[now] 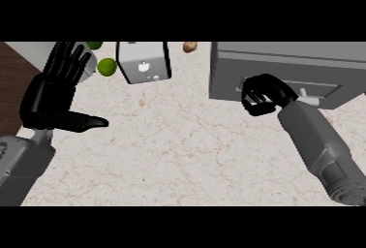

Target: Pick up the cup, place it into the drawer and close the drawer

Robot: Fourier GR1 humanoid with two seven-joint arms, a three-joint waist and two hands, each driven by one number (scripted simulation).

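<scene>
A grey drawer box (286, 65) stands on the counter at the upper right, and its drawer front (325, 89) looks flush with the box. My right hand (261, 94) is at the left part of that front, with its fingers curled and nothing visible inside them. A pale handle (306, 92) shows just right of the hand. I see no cup in the head view. My left hand (53, 92) rests at the left edge, open, with its fingers up.
A grey toaster-like appliance (144, 62) stands at the back centre. A green fruit (106, 67) lies beside it, another (94, 45) behind, and a brown item (190, 47) at the back. The dark wood floor (14, 82) marks the counter's left edge.
</scene>
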